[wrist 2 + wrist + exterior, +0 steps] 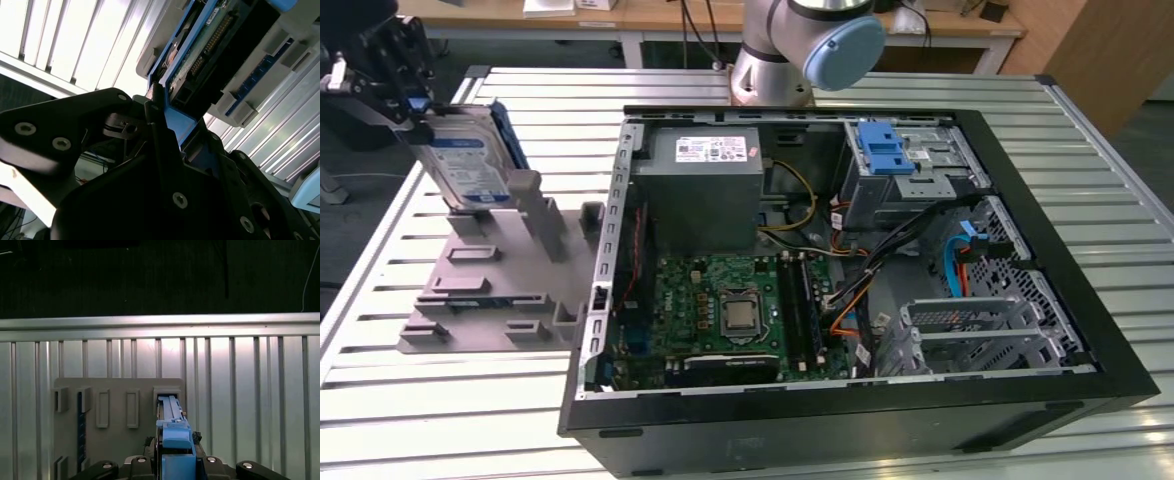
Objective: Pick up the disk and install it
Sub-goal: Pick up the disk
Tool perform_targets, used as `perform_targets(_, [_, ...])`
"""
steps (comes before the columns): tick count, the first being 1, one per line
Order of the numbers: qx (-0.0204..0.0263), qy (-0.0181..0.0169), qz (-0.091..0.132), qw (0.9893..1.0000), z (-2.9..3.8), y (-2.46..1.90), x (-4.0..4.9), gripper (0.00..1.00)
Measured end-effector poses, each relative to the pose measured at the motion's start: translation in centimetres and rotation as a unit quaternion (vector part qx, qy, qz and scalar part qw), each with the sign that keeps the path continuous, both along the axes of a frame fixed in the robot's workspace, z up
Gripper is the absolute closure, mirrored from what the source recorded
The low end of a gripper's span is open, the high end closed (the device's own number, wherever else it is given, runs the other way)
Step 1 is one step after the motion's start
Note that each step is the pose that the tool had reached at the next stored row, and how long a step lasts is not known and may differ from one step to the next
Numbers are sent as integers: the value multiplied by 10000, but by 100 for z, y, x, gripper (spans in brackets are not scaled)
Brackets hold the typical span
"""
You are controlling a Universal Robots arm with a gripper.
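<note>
The gripper [380, 75] is closed on the disk [460, 160], its fingers [150, 107] pinching the blue frame along the disk's upper edge. In the first wrist view that blue edge runs straight out from between the fingers and ends at a slot of the grey rack [115, 390].

The disk stands on end at the exterior view's left. Its long axis is roughly upright with a slight lean, its label faces the camera, and its lower end is at the rack, just beside one of the rack's posts. Whether it is seated in the slot or just clear of it cannot be told.

The rack sits on the slatted table [454, 400], close beside the open computer case [1067, 330]. The case's near wall rises between the rack and the inside of the case.

Inside, the power supply [707, 195] and the motherboard [720, 310] lie nearest the rack. Loose cables [907, 250] cross the middle. The drive bay with its blue latch [887, 150] sits well apart from the disk, in the far corner toward the exterior view's right, and the arm's base [774, 60] stands behind the case.
</note>
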State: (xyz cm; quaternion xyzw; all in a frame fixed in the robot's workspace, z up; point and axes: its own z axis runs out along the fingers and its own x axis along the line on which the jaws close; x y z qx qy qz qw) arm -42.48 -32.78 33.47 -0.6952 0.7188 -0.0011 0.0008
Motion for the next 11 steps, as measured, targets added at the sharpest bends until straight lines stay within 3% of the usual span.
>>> perform_targets(11, [0,0,0,10000,85,0,0,64])
